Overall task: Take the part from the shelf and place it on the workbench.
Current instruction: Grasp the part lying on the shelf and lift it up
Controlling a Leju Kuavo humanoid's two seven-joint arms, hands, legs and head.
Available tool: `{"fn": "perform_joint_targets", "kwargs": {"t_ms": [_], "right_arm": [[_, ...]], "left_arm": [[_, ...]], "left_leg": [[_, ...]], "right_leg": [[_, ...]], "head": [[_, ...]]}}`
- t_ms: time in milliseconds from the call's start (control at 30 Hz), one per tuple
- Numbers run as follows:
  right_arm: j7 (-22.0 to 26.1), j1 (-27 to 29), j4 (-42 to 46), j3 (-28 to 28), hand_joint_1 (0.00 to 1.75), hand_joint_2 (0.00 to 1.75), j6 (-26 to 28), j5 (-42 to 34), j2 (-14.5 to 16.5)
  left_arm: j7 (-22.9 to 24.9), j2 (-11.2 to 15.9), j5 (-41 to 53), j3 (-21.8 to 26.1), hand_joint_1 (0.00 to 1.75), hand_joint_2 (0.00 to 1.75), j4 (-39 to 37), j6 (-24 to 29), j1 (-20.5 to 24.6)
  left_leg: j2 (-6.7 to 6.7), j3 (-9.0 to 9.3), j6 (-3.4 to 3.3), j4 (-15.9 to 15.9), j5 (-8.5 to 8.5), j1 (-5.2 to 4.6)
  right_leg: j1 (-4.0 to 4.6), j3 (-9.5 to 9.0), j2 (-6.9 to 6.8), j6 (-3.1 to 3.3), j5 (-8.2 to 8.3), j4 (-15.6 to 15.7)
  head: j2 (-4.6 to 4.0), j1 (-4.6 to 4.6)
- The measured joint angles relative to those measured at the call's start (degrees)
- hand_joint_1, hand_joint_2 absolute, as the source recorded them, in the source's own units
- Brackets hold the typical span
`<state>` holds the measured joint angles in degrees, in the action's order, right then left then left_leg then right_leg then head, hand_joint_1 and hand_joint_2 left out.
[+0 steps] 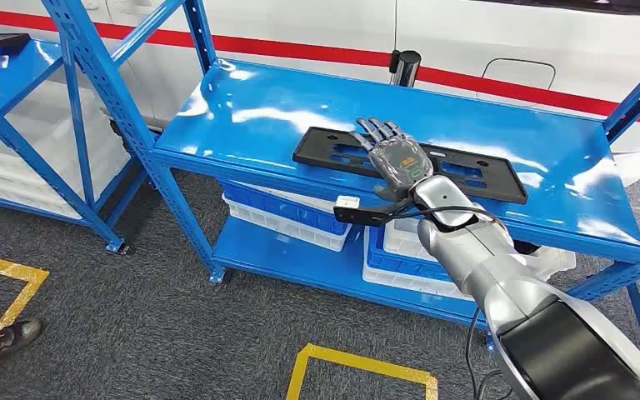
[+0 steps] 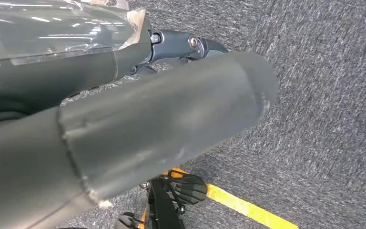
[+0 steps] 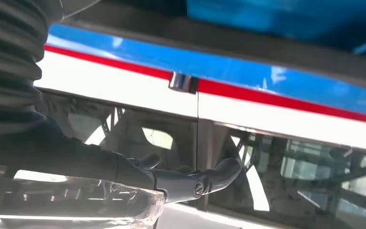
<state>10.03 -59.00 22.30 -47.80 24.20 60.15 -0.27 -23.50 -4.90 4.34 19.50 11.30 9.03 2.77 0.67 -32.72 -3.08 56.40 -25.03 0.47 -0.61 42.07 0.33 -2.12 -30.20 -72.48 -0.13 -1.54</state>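
Black part (image 1: pixel 467 171) on blue shelf (image 1: pixel 267 117), right hand (image 1: pixel 396 158) flat over it, fingers apart, nothing gripped; glossy top, could skid off.

High head view down over the blue shelf (image 1: pixel 400 133); both wrist views close, the left floorward.

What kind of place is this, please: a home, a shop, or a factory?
Probably a factory or workshop floor: blue steel shelving holding a black part, plastic storage bins below, and yellow marking tape on grey carpet.
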Motion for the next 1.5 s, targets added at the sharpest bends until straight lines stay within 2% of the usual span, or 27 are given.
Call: {"fn": "perform_joint_targets", "kwargs": {"t_ms": [67, 100, 133, 167, 200, 300, 333, 467, 633, 700, 733, 767, 833, 867, 900, 1133, 1333, 1500], "right_arm": [[-0.44, 0.09, -0.23, 0.02, 0.0, 1.75, 0.0, 0.07, 0.12], [-0.87, 0.17, -0.51, 0.03, 0.0, 1.75, 0.01, 0.13, 0.26], [-1.31, 0.28, -0.78, 0.04, 0.0, 1.75, 0.04, 0.19, 0.49], [-1.74, 0.46, -1.03, 0.07, 0.0, 1.75, 0.11, 0.23, 0.75], [-2.25, 0.77, -1.31, 0.15, 0.0, 1.75, 0.23, 0.3, 1.06], [-4.04, 1.88, -2.12, 0.53, 0.0, 1.75, 0.55, 0.66, 1.78], [-4.56, 2.12, -2.37, 0.67, 0.0, 1.75, 0.59, 0.78, 1.93], [-6.0, 2.85, -3.22, 1.55, 0.0, 1.75, 0.7, 0.99, 2.7], [-8.02, 3.13, -4.04, 2.67, 0.0, 1.75, 0.7, 1.39, 3.39], [-8.93, 3.14, -4.29, 3.04, 0.01, 1.75, 0.74, 1.65, 3.49], [-9.78, 3.14, -4.42, 3.25, 0.1, 1.75, 0.94, 1.87, 3.5], [-10.96, 3.14, -4.55, 3.48, 0.39, 1.75, 1.31, 2.15, 3.5], [-13.83, 3.2, -4.82, 4.23, 1.18, 1.75, 2.49, 2.71, 3.5], [-15.1, 3.21, -4.94, 4.71, 1.51, 1.75, 3.05, 2.91, 3.44], [-16.13, 3.19, -5.08, 5.27, 1.62, 1.75, 3.45, 3.02, 3.27], [-17.46, 2.14, -5.78, 8.68, 1.62, 1.75, 3.03, 3.29, 1.28], [-17.46, 2.06, -5.98, 9.83, 1.37, 1.75, 2.5, 3.82, 0.9], [-16.55, 2.03, -6.0, 10.6, 1.49, 1.75, 2.47, 4.57, 0.89]], "left_arm": [[0.02, -0.03, 0.18, 0.0, 0.0, 0.0, -0.01, -0.05, -0.02], [0.03, -0.05, 0.33, -0.01, 0.0, 0.0, -0.02, -0.13, -0.02], [0.01, -0.08, 0.47, -0.01, 0.0, 0.0, -0.03, -0.22, 0.02], [-0.08, -0.09, 0.59, -0.02, 0.0, 0.0, -0.04, -0.32, 0.07], [-0.42, -0.07, 0.66, -0.03, 0.0, 0.0, -0.04, -0.42, 0.1], [-3.54, -0.01, 0.74, -0.04, 0.0, 0.0, -0.04, -0.38, 0.05], [-5.24, -0.04, 0.74, -0.03, 0.0, 0.0, -0.04, -0.03, 0.05], [-12.89, -0.21, 0.72, 0.26, 0.0, 0.0, -0.04, 4.35, 0.15], [-14.31, -0.42, 0.81, 0.75, 0.0, 0.0, -0.04, 6.08, 0.14], [-14.34, -0.48, 0.9, 0.85, 0.0, 0.0, -0.04, 6.05, 0.13], [-14.34, -0.52, 0.95, 0.93, 0.0, 0.0, -0.04, 6.06, 0.13], [-14.35, -0.56, 1.06, 1.01, 0.0, 0.0, -0.04, 6.02, 0.13], [-14.36, -0.63, 1.56, 1.09, 0.0, 0.0, -0.04, 5.74, 0.13], [-14.36, -0.66, 1.87, 1.09, 0.0, 0.0, -0.04, 5.58, 0.14], [-14.36, -0.68, 2.14, 1.09, 0.0, 0.0, -0.04, 5.4, 0.13], [-14.36, -0.63, 2.84, 1.14, 0.0, 0.0, -0.05, 4.06, 0.1], [-14.36, -0.61, 2.85, 1.15, 0.0, 0.0, -0.06, 3.38, 0.13], [-14.37, -0.61, 2.79, 1.43, 0.0, 0.0, -0.04, 3.06, 0.13]], "left_leg": [[0.09, 0.57, 0.19, 0.01, -0.41, -0.01], [0.15, 1.01, 0.45, 0.09, -0.87, -0.17], [0.2, 1.36, 0.72, 0.16, -1.31, -0.31], [0.2, 1.59, 0.99, 0.24, -1.67, -0.45], [0.21, 1.7, 1.01, 0.39, -2.01, -0.59], [0.12, 1.85, 0.09, 0.47, -2.27, -0.46], [0.03, 1.94, 0.0, 0.34, -2.28, -0.41], [-0.35, 2.47, 0.54, -0.34, -2.57, -0.35], [-0.44, 2.78, 1.47, -0.51, -2.67, -0.28], [-0.44, 2.83, 1.59, -0.51, -2.64, -0.28], [-0.43, 2.87, 1.6, -0.51, -2.63, -0.3], [-0.44, 2.91, 1.61, -0.5, -2.62, -0.33], [-0.44, 3.0, 1.61, -0.49, -2.62, -0.4], [-0.43, 3.03, 1.61, -0.48, -2.62, -0.45], [-0.41, 3.04, 1.6, -0.47, -2.61, -0.5], [-0.4, 2.95, 1.51, -0.44, -2.55, -0.7], [-0.4, 2.91, 1.48, -0.44, -2.59, -0.71], [-0.41, 2.88, 1.47, -0.45, -2.61, -0.71]], "right_leg": [[0.01, -2.04, -0.04, -0.31, 2.73, 5.26], [0.07, -3.89, -0.12, -0.4, 5.0, 9.76], [0.11, -5.37, -0.17, -0.2, 6.64, 13.2], [0.12, -6.27, -0.22, 0.15, 7.52, 15.2], [0.11, -6.69, -0.23, 0.48, 7.85, 15.93], [0.07, -6.72, 0.0, 0.79, 7.91, 15.98], [0.15, -6.72, 0.11, 0.89, 7.84, 15.97], [0.3, -6.89, 0.4, 1.42, 7.49, 15.97], [0.44, -7.15, 0.41, 1.71, 7.33, 15.97], [0.43, -7.22, 0.4, 1.72, 7.34, 15.97], [0.42, -7.27, 0.4, 1.72, 7.34, 15.97], [0.41, -7.32, 0.4, 1.73, 7.34, 15.97], [0.34, -7.38, 0.4, 1.72, 7.35, 15.97], [0.3, -7.39, 0.4, 1.72, 7.35, 15.97], [0.26, -7.4, 0.38, 1.72, 7.36, 15.97], [0.04, -7.39, 0.37, 1.66, 7.41, 15.97], [0.04, -7.33, 0.36, 1.67, 7.38, 15.97], [0.04, -7.31, 0.36, 1.67, 7.38, 15.98]], "head": [[0.0, 0.04], [0.0, 0.11], [0.0, 0.11], [0.0, 0.11], [0.0, 0.11], [0.0, 0.02], [0.0, -0.01], [0.0, 0.01], [0.0, 0.03], [0.0, 0.04], [0.0, 0.05], [0.0, 0.05], [0.0, 0.05], [0.0, 0.04], [0.0, 0.05], [0.0, 0.05], [0.0, 0.05], [0.0, 0.05]]}}
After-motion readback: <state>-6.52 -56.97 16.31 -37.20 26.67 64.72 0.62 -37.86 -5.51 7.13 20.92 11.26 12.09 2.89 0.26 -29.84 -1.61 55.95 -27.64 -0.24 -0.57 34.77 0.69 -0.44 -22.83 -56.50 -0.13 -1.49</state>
